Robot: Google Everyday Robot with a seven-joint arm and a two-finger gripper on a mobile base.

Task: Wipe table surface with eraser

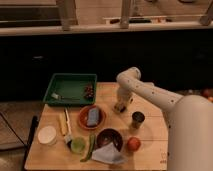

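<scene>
The gripper (120, 105) sits low on the light wooden plank desk (150, 150) between the red plate (83, 120) and the metal cup (137, 119), with the small whitish, dark-bottomed eraser (118, 109) apparently at its tip; whether it is clasped cannot be told, so wiping seems barely begun, with most of the surface left.

Metal cup (138, 119) near hand (120, 106); green tray (65, 86) rear-left.

My arm (150, 92) is off-white, made of smooth rounded tubes with a bulging elbow. It widens into a broad pale shell (192, 135) at four o'clock. My tool (120, 106), darker than the arm, sits low over the table (150, 145), at one o'clock from its centre.
</scene>
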